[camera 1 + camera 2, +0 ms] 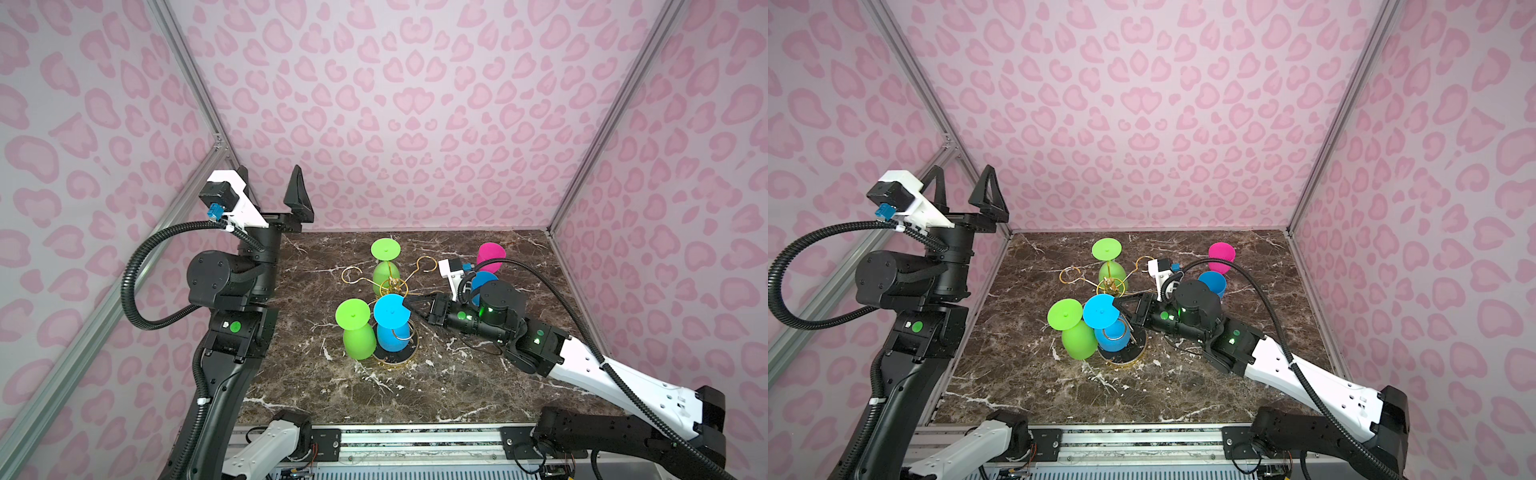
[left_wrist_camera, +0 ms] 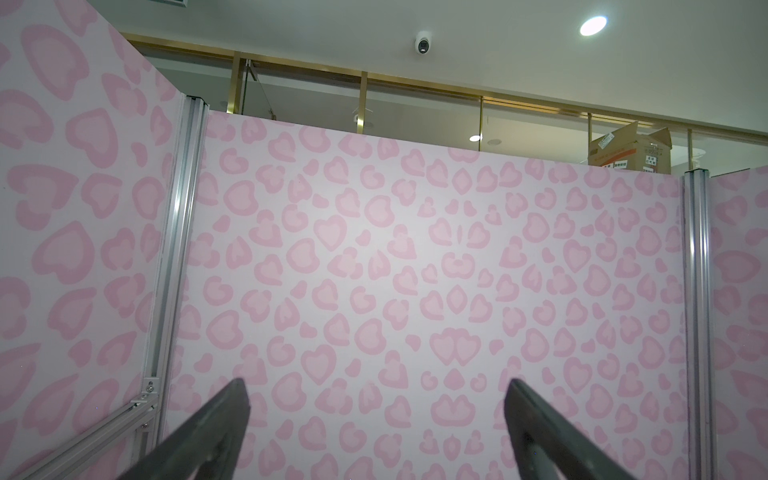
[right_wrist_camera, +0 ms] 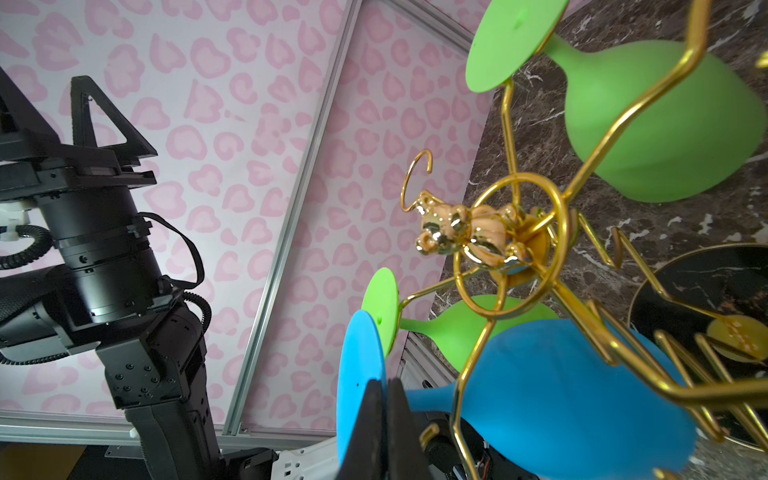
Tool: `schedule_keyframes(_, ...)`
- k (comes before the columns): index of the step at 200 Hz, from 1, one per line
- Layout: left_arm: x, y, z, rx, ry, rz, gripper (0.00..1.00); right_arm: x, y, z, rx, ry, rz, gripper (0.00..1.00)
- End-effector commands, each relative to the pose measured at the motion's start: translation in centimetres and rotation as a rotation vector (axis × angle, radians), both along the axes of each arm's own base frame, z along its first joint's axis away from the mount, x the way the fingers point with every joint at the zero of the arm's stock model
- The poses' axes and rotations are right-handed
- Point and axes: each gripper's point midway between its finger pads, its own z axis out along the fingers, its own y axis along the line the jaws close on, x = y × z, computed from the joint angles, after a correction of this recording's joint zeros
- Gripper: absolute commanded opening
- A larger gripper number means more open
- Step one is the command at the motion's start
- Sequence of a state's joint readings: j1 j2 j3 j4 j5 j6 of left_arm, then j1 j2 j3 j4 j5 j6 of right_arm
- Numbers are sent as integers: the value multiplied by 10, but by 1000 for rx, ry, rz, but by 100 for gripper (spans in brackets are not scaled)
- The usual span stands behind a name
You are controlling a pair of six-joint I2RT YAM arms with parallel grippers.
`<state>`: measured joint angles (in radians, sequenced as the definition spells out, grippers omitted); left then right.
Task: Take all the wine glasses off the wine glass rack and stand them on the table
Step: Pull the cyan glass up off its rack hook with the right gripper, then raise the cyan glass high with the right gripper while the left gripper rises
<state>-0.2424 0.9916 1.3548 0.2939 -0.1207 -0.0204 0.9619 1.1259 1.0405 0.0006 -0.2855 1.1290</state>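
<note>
The gold wire wine glass rack (image 1: 393, 286) (image 1: 1111, 286) stands mid-table on its round black base (image 1: 401, 358). A blue wine glass (image 1: 392, 337) (image 3: 561, 399) hangs upside down in a front hook, its flat foot (image 1: 388, 311) (image 3: 357, 374) uppermost. My right gripper (image 1: 408, 305) (image 1: 1119, 303) (image 3: 385, 383) reaches in from the right and is shut on the edge of that foot. My left gripper (image 1: 270, 176) (image 1: 963, 171) (image 2: 376, 384) is raised at the left, open and empty, facing the back wall.
Two green glasses hang on the rack, one at the front left (image 1: 358, 334) touching the blue one, one at the back (image 1: 386, 270). A pink glass (image 1: 491, 254) and another blue one (image 1: 482, 283) stand on the marble table (image 1: 332, 390) behind my right wrist. Several hooks hang bare.
</note>
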Motion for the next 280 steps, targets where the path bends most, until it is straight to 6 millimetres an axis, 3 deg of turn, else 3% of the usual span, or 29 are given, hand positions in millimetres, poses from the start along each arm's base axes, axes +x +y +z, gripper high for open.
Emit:
schedule_keyframes(1,-8,4,10,-6,-51,17,97,-2,4,6,-1,-41,22,0)
schedule_keyframes(47,-7,3,10,-6,-50,16,97,-18,15,0,-43,-44,85,0)
schedule_keyframes(158,-5,3,9,-6,-45,17,97,-49,3,-14,-163,-63,144,0)
schedule_keyframes(238,-1,1,6,-8,-34,9,97,-60,-45,-17,-179,-59,62,0)
schedule_keyframes(280,1,-1,5,-14,-29,1,97,-53,-88,-10,-207,-93,-68,0)
